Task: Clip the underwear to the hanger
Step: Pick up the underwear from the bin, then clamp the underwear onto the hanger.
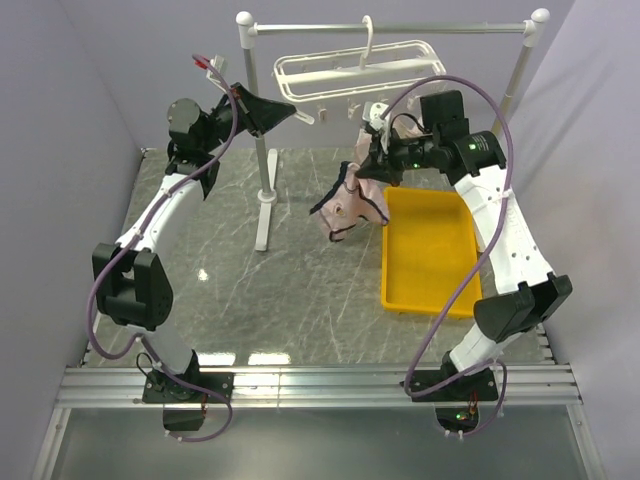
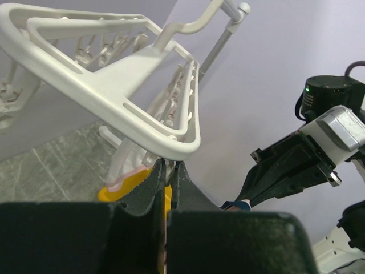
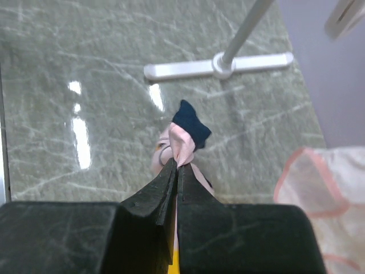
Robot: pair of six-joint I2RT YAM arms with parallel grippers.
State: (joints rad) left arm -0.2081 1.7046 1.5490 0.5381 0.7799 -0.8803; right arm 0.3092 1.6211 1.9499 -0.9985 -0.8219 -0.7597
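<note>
Tight at the back, open in front
The hanger point(image 1: 350, 72), stand pole point(image 1: 262, 150) and held underwear point(image 1: 350, 205) crowd the back; a yellow tray point(image 1: 430, 250) blocks the right; bare tabletop point(image 1: 230, 290) lies open left of it.

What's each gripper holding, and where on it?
Right gripper: the underwear, pinched at a bunched pink edge by the navy trim. Left gripper: closed under an end corner of the hanger; whether it grips anything cannot be told.

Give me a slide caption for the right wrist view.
Right end effector shut on pink, navy-trimmed underwear, held above the grey table near the stand's foot.
</note>
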